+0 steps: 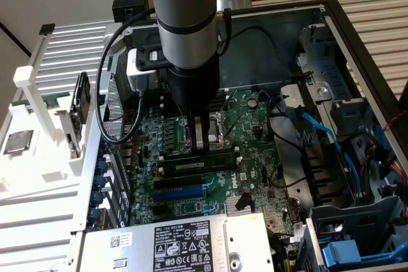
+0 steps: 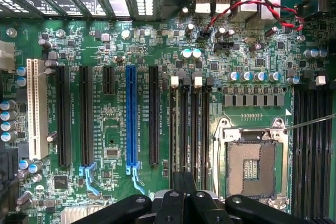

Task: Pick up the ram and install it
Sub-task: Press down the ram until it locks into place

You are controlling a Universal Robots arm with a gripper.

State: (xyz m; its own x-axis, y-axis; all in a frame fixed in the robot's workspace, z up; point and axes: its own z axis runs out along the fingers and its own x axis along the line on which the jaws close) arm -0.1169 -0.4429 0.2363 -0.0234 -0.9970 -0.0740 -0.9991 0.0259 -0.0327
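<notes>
Green motherboard [image 1: 248, 125] lies in one opened computer case [image 1: 357, 49], and the one ram [image 1: 197, 165] sits flat in a memory slot there. Just above the stick's middle, the gripper [image 1: 203, 139] has its fingers pressed fully together, grasping nothing. One processor chip [image 1: 18, 141] rests on the white rack [image 1: 38, 157], off to the exterior view's left.

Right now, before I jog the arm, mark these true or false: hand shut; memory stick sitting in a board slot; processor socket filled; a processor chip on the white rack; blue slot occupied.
1. The hand is shut: true.
2. The memory stick sits in a slot on the board: true.
3. The processor socket is filled: false, it is empty.
4. A processor chip lies on the white rack: true.
5. The blue slot holds a card: false, it is bare.
</notes>
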